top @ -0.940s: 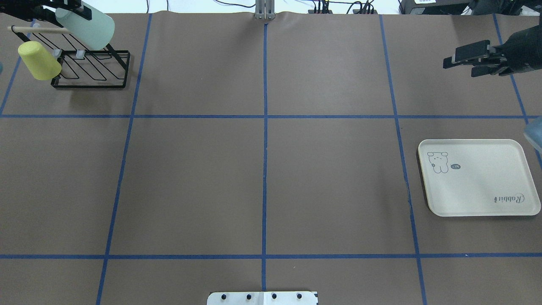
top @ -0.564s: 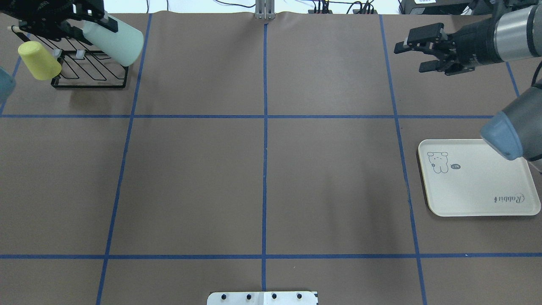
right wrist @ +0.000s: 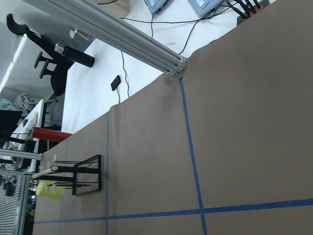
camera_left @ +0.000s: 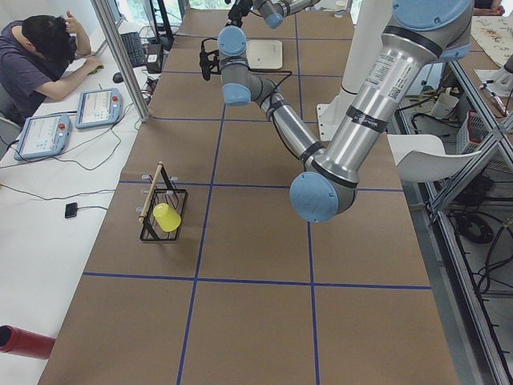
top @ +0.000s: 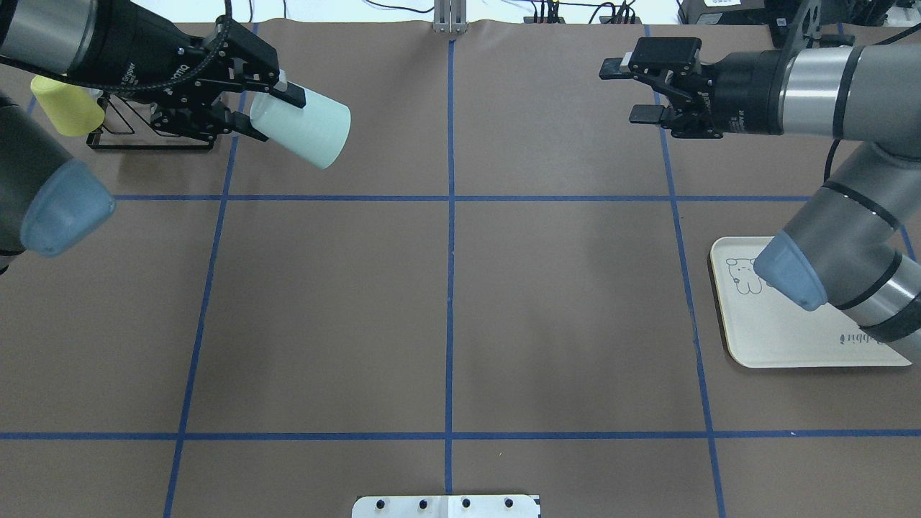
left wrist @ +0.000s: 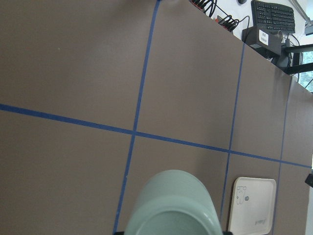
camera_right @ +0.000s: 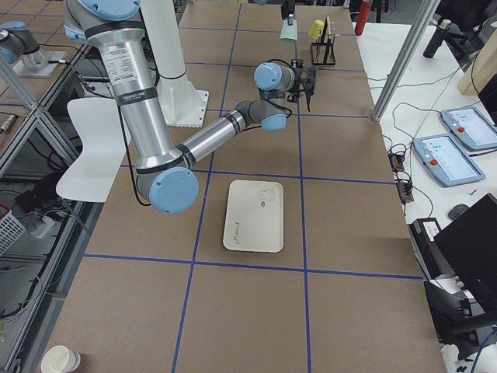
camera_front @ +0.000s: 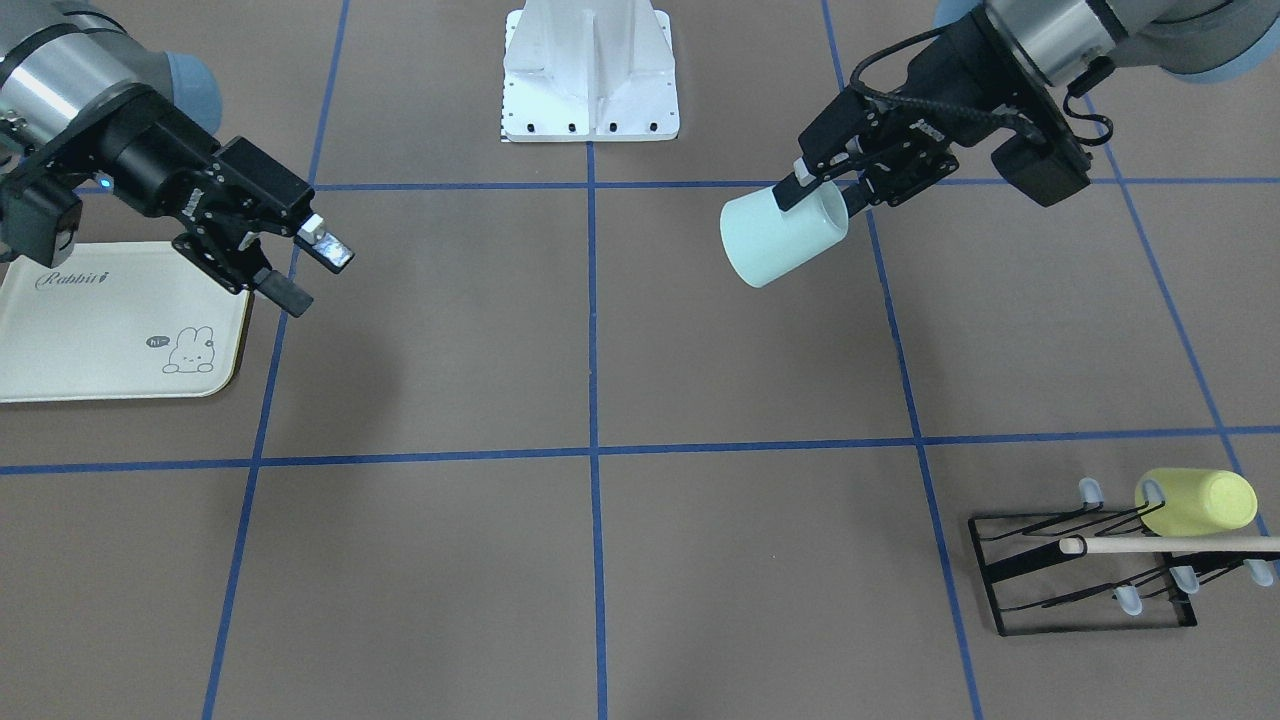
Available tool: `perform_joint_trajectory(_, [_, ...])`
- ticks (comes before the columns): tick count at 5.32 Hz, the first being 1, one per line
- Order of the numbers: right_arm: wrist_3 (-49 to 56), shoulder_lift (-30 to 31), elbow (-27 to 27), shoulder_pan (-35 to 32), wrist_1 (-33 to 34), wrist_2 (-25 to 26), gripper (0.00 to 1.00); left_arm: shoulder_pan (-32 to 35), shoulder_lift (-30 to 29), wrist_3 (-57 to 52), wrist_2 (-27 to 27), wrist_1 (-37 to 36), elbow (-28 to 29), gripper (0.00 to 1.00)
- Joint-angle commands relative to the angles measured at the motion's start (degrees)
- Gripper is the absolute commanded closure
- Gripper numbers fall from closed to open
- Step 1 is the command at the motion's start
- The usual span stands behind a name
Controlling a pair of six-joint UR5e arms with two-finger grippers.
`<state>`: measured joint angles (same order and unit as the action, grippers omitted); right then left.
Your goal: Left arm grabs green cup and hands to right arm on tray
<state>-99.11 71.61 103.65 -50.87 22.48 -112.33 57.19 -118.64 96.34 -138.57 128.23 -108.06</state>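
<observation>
- The left end effector (top: 270, 111) pinches the green cup (top: 306, 129) by one end, so most of the cup juts out sideways in the air over the left half of the surface (top: 446, 302), just beside the wire rack (top: 180, 140); a hold this far off-centre could let the smooth plastic twist or slide out if the left arm (top: 65, 36) swings fast
- The right end effector (top: 624, 91) is spread wide, holds nothing and is well apart from the cup, across the centre line; if the two meet at mismatched height or angle, its fingers could strike the cup's end instead of straddling its wall, and knock it loose
- Most of the cup is free to take hold of; a crowded grasp could make the two end effectors collide
- If the left one lets go before the right one has closed, the cup drops to the surface and may roll
- The right arm (top: 849, 230) hangs over part of the tray (top: 784, 338), which lies at the right side, well apart from the cup; a tilted or high release there could tip the cup over or off the rim
</observation>
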Motion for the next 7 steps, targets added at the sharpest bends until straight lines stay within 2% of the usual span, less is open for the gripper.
perform_joint_trajectory(1, [-6.0,-0.7,0.5,3.4,-11.4,3.2,0.01,-1.7,-1.9,12.0,-0.1,10.0,0.3,1.00])
perform_joint_trajectory(2, [-7.7,-1.2,1.1,4.7,-15.7,3.2,0.01,-3.0,-3.6,16.6,-0.1,14.3,0.2,1.00])
perform_joint_trajectory(3, [-7.7,-1.9,2.3,6.6,-16.5,3.2,0.01,-4.7,-3.6,22.7,2.4,23.1,0.0,1.00])
perform_joint_trajectory(4, [-7.8,-2.0,3.6,7.7,-16.7,3.2,0.01,-5.2,-3.8,27.2,6.9,26.8,-0.6,1.00])
perform_joint_trajectory(6, [-13.1,-3.1,4.2,8.2,-23.7,3.5,0.01,-7.7,-3.6,36.9,12.5,36.8,0.0,1.00])
perform_joint_trajectory(7, [-17.0,-5.7,4.4,8.8,-24.0,6.8,0.01,-8.4,-3.3,38.4,12.7,38.0,0.3,1.00])
